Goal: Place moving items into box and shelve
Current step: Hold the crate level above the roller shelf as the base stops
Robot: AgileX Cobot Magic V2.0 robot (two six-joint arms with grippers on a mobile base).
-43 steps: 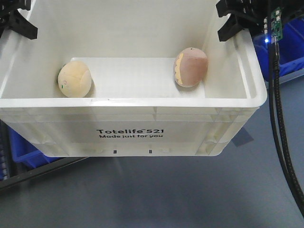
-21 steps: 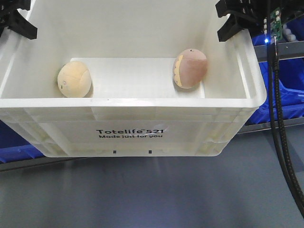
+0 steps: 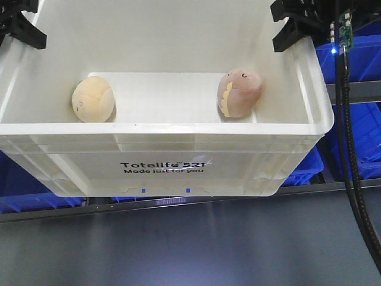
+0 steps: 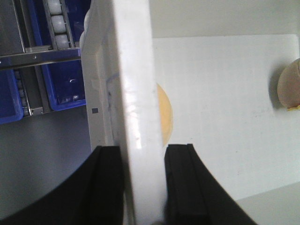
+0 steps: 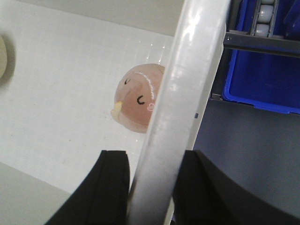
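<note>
We hold the large off-white rectangular plastic tote w/ left gripper & right gripper clamped on its side walls, cream-yellow plush ball & pinkish-brown plush ball lying apart inside.

The box is smooth, glossy off-white plastic with black print. The cream ball and the pinkish-brown ball are matt, soft cloth with stitched seams. The blue bins are glossy plastic.
</note>
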